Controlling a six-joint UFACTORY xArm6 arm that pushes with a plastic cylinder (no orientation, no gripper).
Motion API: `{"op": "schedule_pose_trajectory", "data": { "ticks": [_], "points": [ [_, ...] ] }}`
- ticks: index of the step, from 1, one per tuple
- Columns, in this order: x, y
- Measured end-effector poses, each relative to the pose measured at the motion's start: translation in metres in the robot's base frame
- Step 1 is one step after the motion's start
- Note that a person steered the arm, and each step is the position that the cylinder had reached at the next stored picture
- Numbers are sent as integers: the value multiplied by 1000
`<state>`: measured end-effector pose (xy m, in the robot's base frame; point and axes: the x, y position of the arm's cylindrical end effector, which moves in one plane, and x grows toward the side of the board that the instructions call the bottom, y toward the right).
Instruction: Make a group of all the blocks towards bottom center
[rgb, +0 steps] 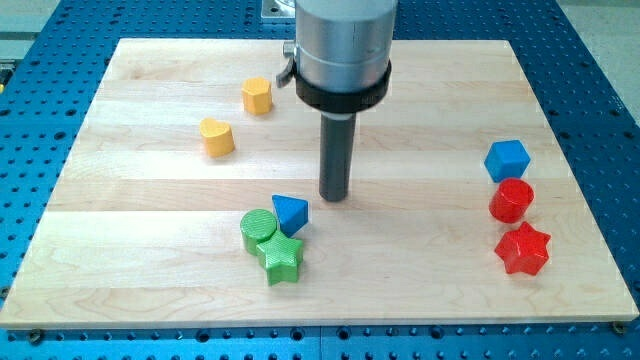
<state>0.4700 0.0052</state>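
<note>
My tip (334, 197) rests on the board just right of and slightly above the blue triangular block (290, 212), not touching it. The blue triangular block, a green cylinder (258, 229) and a green star (282, 257) sit packed together near the bottom centre. A yellow hexagonal block (257, 95) and a yellow heart block (216, 137) lie apart at the upper left. On the right, a blue cube (506, 159), a red cylinder (511, 200) and a red star (523, 249) stand in a column.
The wooden board (150, 280) lies on a blue perforated table (610, 100). The arm's grey body (343, 45) hangs over the board's top centre and hides part of it.
</note>
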Motion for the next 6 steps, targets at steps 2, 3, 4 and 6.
{"op": "schedule_pose_trajectory", "data": {
  "ticks": [2, 3, 4, 6],
  "points": [
    [65, -10],
    [-18, 77],
    [-91, 138],
    [-68, 289]
  ]
}}
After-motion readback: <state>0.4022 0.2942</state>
